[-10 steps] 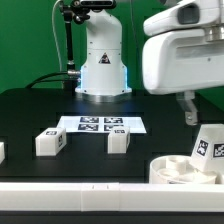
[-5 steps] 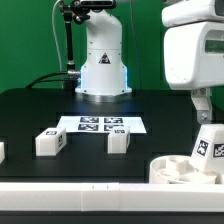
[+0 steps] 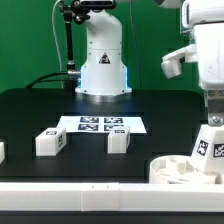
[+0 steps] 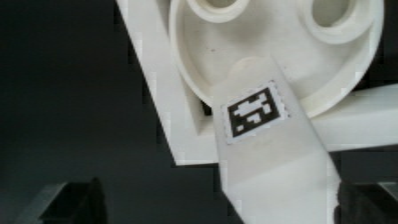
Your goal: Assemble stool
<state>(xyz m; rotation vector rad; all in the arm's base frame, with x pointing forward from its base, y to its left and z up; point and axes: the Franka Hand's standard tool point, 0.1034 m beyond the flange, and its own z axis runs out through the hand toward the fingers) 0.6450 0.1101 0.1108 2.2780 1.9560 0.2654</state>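
The white round seat [image 3: 180, 171] lies at the exterior view's front right, and a white leg block [image 3: 208, 145] with a marker tag stands tilted on it. My gripper [image 3: 211, 112] hangs just above that leg. In the wrist view the seat [image 4: 222, 45] shows two round holes, and the tagged leg [image 4: 267, 125] runs down between my dark fingertips [image 4: 68, 202]. My gripper [image 4: 222, 205] is open, its jaws wide apart on either side of the leg and not touching it. Two more leg blocks [image 3: 50, 142] [image 3: 118, 141] lie on the table.
The marker board [image 3: 103, 124] lies flat at mid-table before the robot base [image 3: 102, 60]. Part of another white block [image 3: 2, 151] shows at the exterior view's left edge. A long white rail [image 3: 80, 186] runs along the front.
My gripper has turned in place. The gripper is still directly above the leg on the seat. The parts have not moved.
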